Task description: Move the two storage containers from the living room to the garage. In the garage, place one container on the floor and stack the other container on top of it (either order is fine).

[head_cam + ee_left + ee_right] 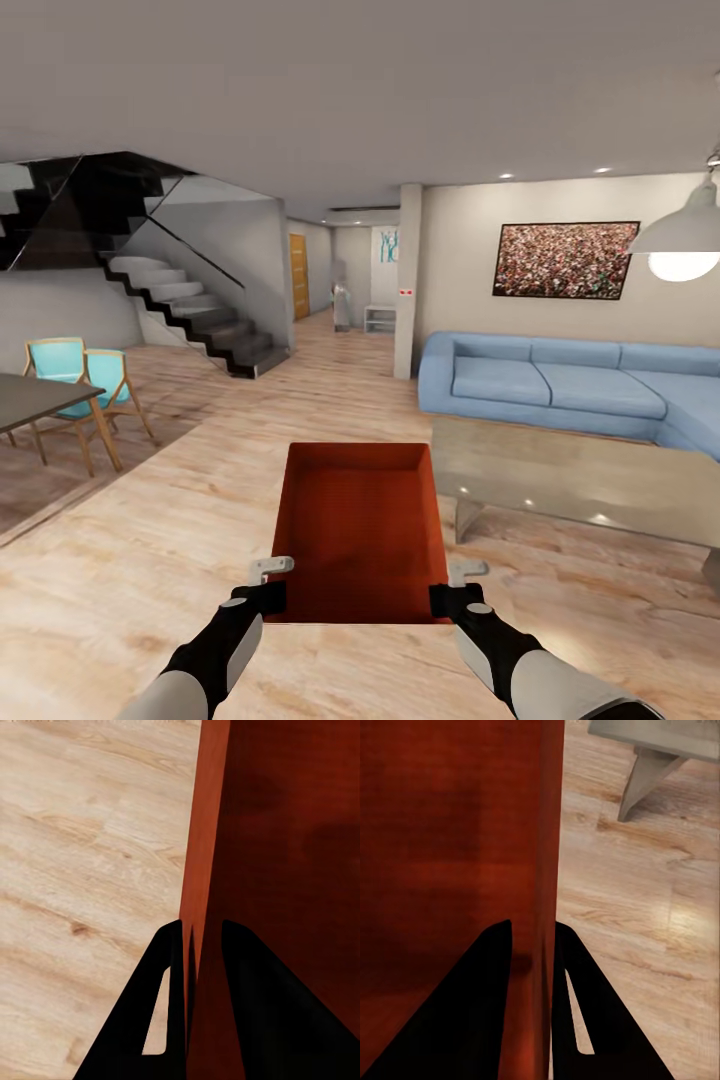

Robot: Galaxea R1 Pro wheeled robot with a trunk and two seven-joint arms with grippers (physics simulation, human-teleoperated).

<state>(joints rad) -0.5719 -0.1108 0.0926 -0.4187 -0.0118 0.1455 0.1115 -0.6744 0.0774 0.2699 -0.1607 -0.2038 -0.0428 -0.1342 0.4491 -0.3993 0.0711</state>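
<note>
Both grippers (272,582) (455,588) clamped on container (358,530) walls.

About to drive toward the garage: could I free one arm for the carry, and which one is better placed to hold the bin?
Neither. Left gripper and right gripper each pinch one side wall of the container, mirrored. Keep both; one alone would probably let it tip.
</note>
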